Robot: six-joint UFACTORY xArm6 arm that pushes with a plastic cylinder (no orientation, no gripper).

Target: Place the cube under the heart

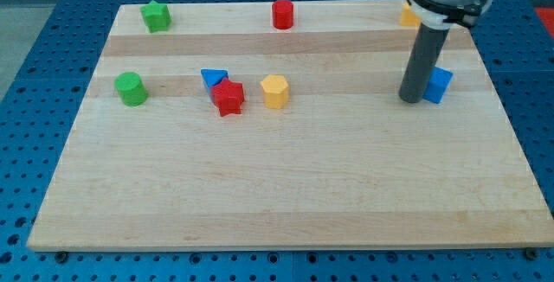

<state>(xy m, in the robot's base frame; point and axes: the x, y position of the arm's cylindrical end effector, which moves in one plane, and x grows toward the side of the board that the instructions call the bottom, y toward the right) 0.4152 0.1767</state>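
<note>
Camera view, wooden board (286,204) on blue pegboard, my tip (410,99) touching blue cube (439,85), no pincer

No readable text, labels, brands, numbers or signs on any surface

A green star (156,16), red cylinder (283,14), green cylinder (132,88), blue triangle (211,78) and red star (228,98) sit on the wooden board (286,187).

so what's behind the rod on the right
A blue cube shows beside my tip; its left part is covered. An orange block peeks out higher up, mostly hidden, shape unclear.
</note>
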